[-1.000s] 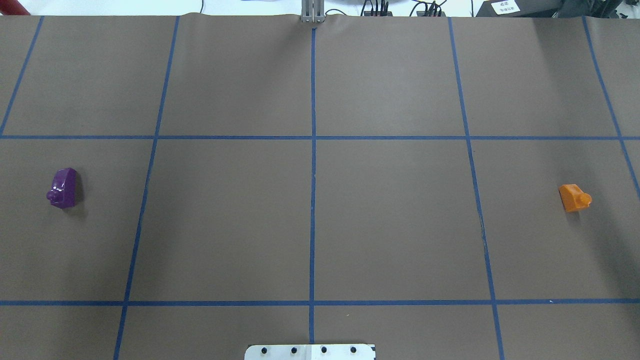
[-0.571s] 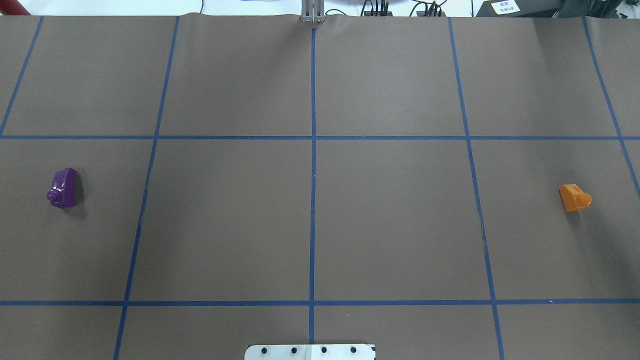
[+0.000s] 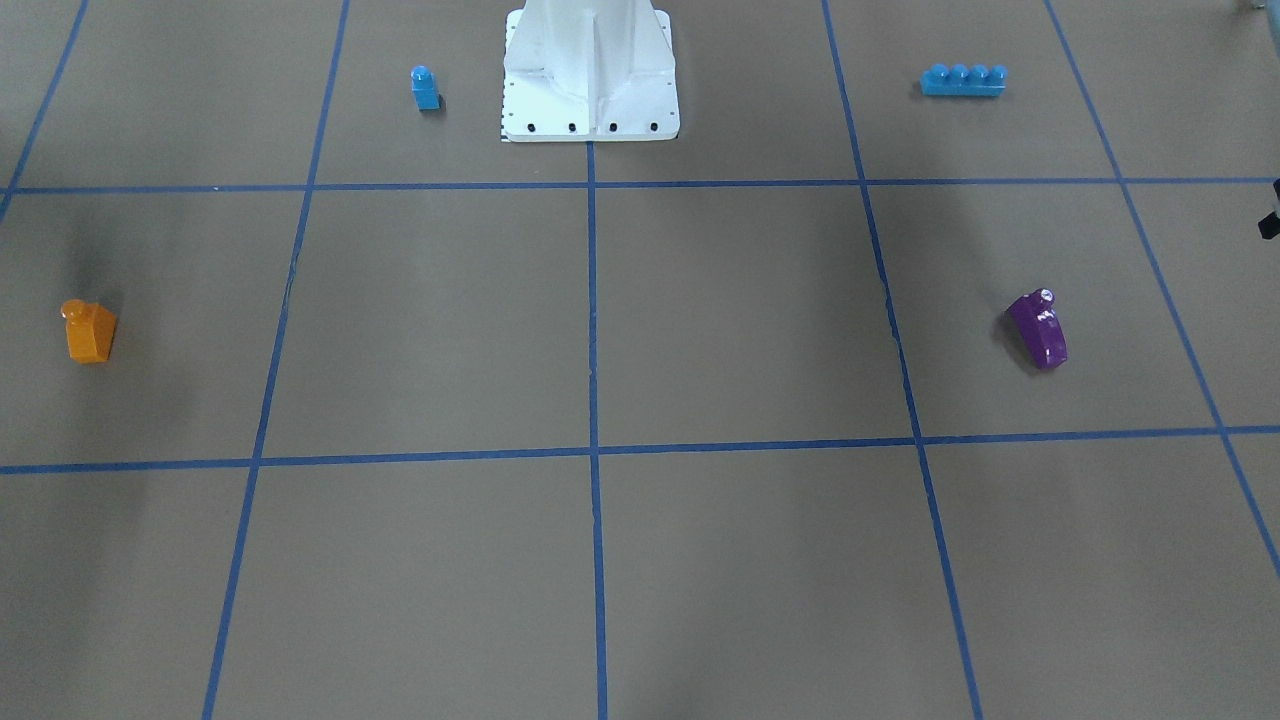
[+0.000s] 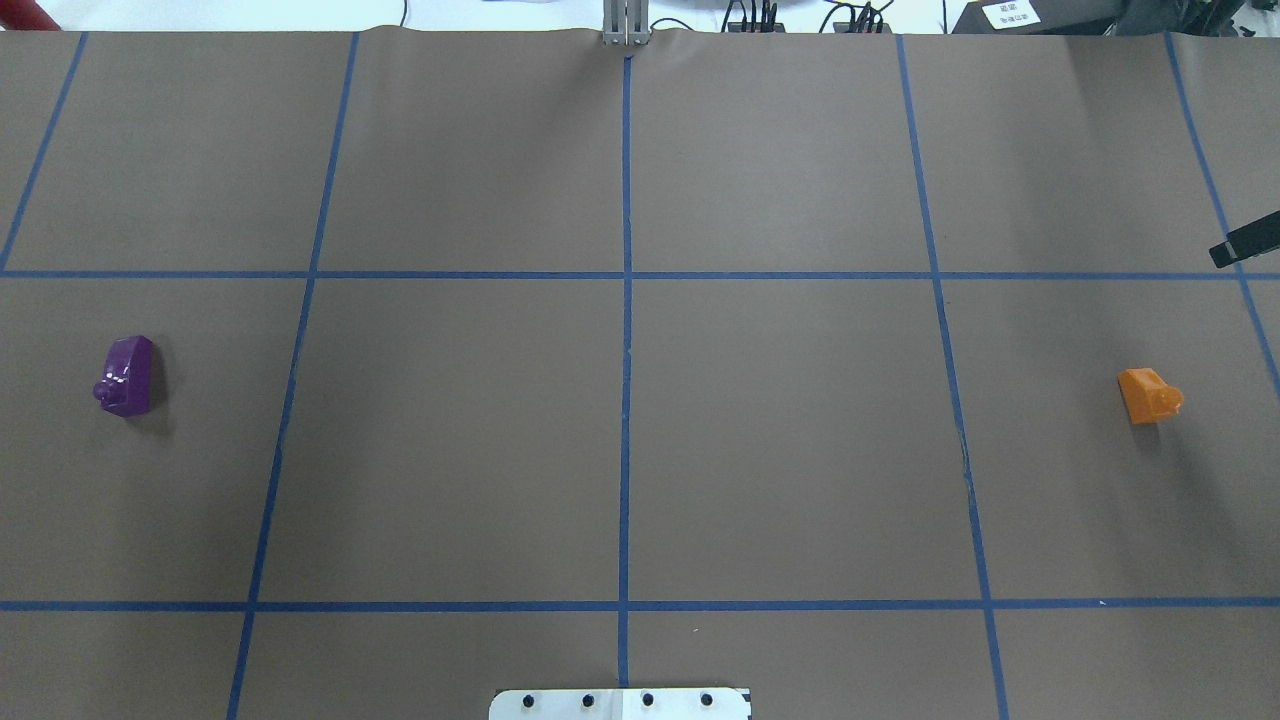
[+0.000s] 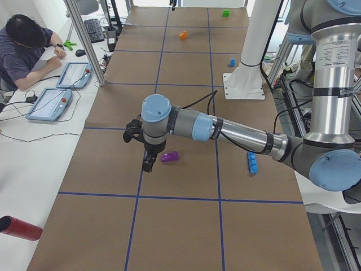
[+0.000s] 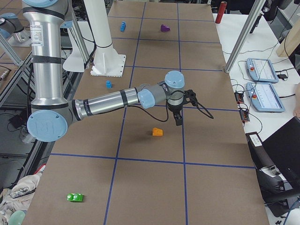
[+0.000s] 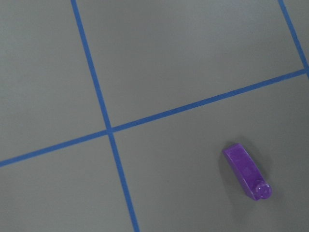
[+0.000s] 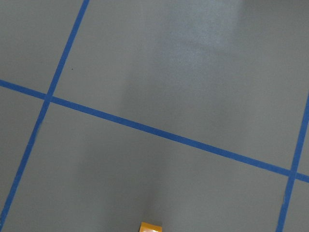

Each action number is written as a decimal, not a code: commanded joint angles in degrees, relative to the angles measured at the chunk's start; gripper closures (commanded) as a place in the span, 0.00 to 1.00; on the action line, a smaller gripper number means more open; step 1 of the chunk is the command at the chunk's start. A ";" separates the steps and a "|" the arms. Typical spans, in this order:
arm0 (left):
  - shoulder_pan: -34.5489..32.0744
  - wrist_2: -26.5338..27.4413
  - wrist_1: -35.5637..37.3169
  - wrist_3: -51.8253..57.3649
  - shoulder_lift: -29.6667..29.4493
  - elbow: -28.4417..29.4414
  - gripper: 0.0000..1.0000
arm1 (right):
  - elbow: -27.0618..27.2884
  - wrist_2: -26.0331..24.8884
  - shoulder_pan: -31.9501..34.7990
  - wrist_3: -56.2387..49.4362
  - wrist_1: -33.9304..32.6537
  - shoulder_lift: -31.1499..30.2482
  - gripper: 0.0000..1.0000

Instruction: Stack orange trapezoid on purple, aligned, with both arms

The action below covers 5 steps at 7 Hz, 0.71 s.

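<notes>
The purple brick (image 4: 128, 376) lies on its side at the table's far left; it also shows in the front view (image 3: 1038, 330) and the left wrist view (image 7: 247, 171). The orange trapezoid (image 4: 1150, 396) lies on its side at the far right, just at the bottom edge of the right wrist view (image 8: 150, 227). My left gripper (image 5: 148, 164) hovers beside the purple brick, apart from it; only a sliver shows in the front view (image 3: 1270, 215). My right gripper (image 6: 178, 121) hovers beyond the orange trapezoid; only its tip shows overhead (image 4: 1240, 243). I cannot tell whether either is open.
A small blue single-stud brick (image 3: 425, 88) and a long blue four-stud brick (image 3: 963, 80) stand near the white robot base (image 3: 590, 100). A green brick (image 6: 75, 197) lies at the right end. A red cylinder (image 5: 20, 227) and a seated operator (image 5: 22, 45) are off the table's far side.
A black tip of my right gripper has come into the overhead view at the right edge. Both bricks lie where they were.
</notes>
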 commanded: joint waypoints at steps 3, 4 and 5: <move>19.26 10.58 -31.01 -39.19 4.22 6.61 0.00 | -0.16 -0.12 -0.49 0.79 0.61 -0.07 0.00; 24.11 14.63 -36.55 -45.62 3.61 9.51 0.00 | -0.16 -0.12 -0.49 0.87 0.61 -0.07 0.00; 28.94 17.11 -37.31 -51.16 2.04 9.80 0.00 | -0.16 -0.12 -0.49 0.79 0.61 -0.07 0.00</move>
